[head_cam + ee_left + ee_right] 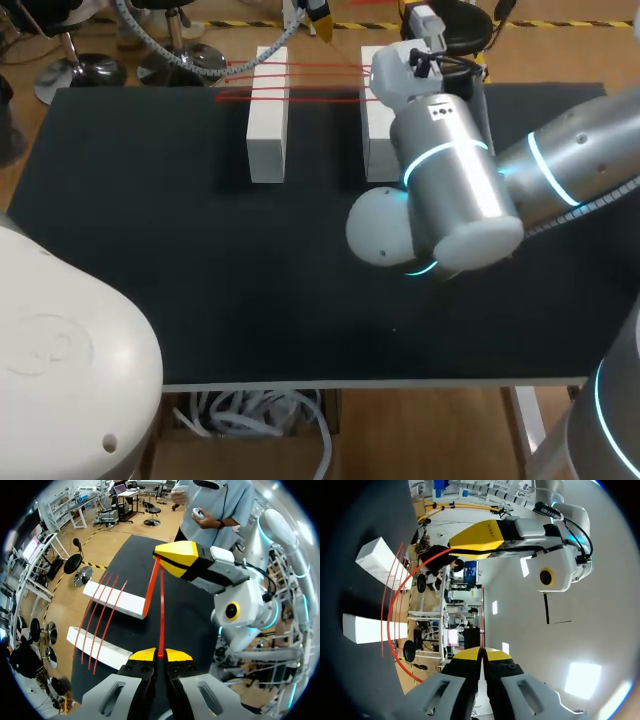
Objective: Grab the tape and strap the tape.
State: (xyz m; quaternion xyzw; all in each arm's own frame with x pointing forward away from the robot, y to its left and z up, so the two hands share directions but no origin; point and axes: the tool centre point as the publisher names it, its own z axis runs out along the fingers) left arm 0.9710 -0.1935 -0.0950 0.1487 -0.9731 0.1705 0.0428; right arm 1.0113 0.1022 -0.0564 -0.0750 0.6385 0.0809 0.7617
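Note:
Thin red tape (161, 615) runs taut from my left gripper (160, 654), which is shut on it, up to the yellow tips of my right gripper (158, 558). There it bends and drops to the nearer white block (116, 600). Several more red strands (300, 82) span the two white blocks (267, 115). In the right wrist view my right gripper (481, 653) is shut with red tape showing between its tips. The tape (395, 605) arcs past it from the left gripper (454, 549). Both grippers hang over the table's far end.
The black table (200, 260) carries only the two blocks, near its far edge. My right arm (455, 185) reaches across the right half and hides part of the right block (378, 135). My left arm's white base (60, 350) fills the near left corner.

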